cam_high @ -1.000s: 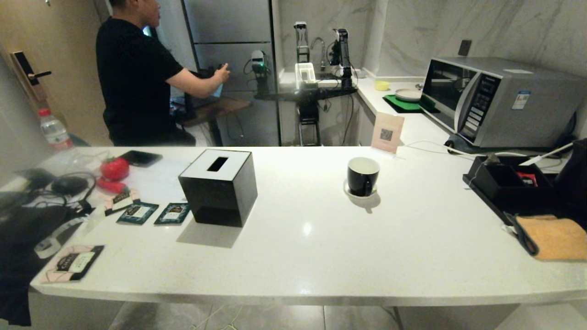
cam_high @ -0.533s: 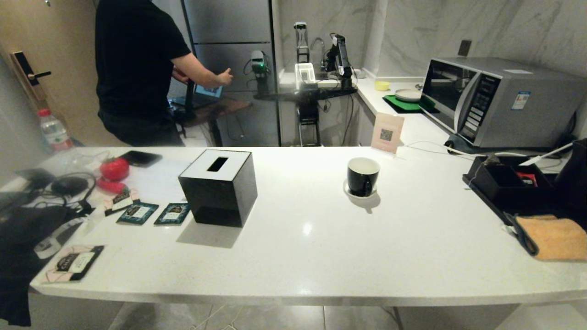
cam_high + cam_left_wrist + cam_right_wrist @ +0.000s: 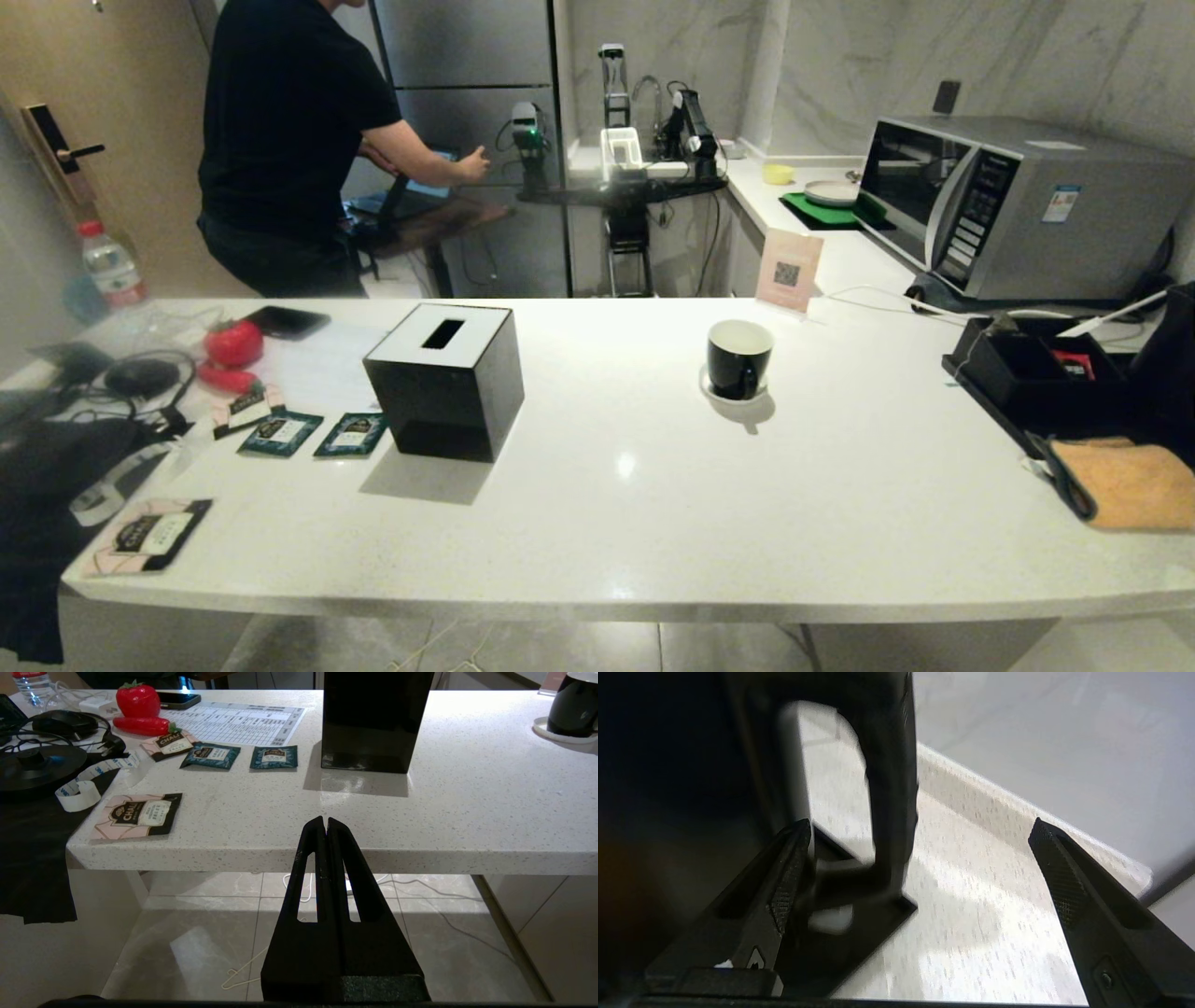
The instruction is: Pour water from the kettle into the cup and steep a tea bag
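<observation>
Kettle [image 3: 887, 788] handle stands between the wide-open fingers of the right hand [image 3: 920, 872], not yet gripped; the fingers have spread a little wider in the last second. I judge this as the reach before the grasp, so pouring has not started. This hand is at the far right of the worktop [image 3: 653, 504], outside the head view, where only the dark kettle body shows at the right edge. The left hand [image 3: 325, 828] hangs shut and empty at the near edge. The cup [image 3: 738, 357] waits on its saucer, well apart to the left. Wrapped tea bags are seen on the left of the worktop.
</observation>
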{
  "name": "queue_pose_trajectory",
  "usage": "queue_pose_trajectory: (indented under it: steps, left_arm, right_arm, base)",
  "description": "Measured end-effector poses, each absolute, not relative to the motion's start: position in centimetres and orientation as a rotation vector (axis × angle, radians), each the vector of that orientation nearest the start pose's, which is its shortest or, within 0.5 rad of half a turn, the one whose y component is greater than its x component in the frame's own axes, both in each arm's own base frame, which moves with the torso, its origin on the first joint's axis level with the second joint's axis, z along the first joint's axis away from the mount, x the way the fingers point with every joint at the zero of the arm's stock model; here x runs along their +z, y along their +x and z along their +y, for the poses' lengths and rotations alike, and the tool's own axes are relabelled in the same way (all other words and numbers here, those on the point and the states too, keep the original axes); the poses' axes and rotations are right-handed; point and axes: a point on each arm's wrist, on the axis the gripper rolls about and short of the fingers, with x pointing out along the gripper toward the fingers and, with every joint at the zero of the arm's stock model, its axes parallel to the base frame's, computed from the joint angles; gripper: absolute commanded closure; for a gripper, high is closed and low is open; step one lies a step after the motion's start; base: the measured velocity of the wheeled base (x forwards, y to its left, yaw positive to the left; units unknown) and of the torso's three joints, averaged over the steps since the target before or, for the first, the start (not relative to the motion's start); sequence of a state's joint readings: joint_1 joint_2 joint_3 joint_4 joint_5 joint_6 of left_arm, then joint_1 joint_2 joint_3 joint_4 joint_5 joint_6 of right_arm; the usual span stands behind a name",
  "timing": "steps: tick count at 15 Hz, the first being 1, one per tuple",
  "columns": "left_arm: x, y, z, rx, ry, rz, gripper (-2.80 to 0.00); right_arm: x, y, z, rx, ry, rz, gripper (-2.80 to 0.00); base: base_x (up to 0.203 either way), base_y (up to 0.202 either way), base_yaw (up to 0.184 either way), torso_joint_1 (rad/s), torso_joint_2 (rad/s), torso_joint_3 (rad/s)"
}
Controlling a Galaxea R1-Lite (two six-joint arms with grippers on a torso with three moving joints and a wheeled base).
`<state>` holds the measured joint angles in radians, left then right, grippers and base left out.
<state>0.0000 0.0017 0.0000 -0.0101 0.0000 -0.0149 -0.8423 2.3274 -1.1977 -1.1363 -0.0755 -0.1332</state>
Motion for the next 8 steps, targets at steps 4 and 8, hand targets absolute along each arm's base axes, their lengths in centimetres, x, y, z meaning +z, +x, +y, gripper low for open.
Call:
queue_pose_trajectory:
  steps: [4,8]
  left_arm:
    - [7.7,-2.3,0.0,0.000,-0.015,-0.009,0.00]
    - [7.7,-2.3,0.0,0.000,-0.015,-0.009,0.00]
  right_arm:
    - [9.8,29.1,-32.9,-0.917,-0.135,0.048,-2.80]
    - [10.4,28.6,-32.3,-0.918,-0.134,0.051,-2.80]
  base:
    - [0.000,0.000,0.000,0.000,0.00,0.000]
    - [0.000,0.000,0.000,0.000,0.00,0.000]
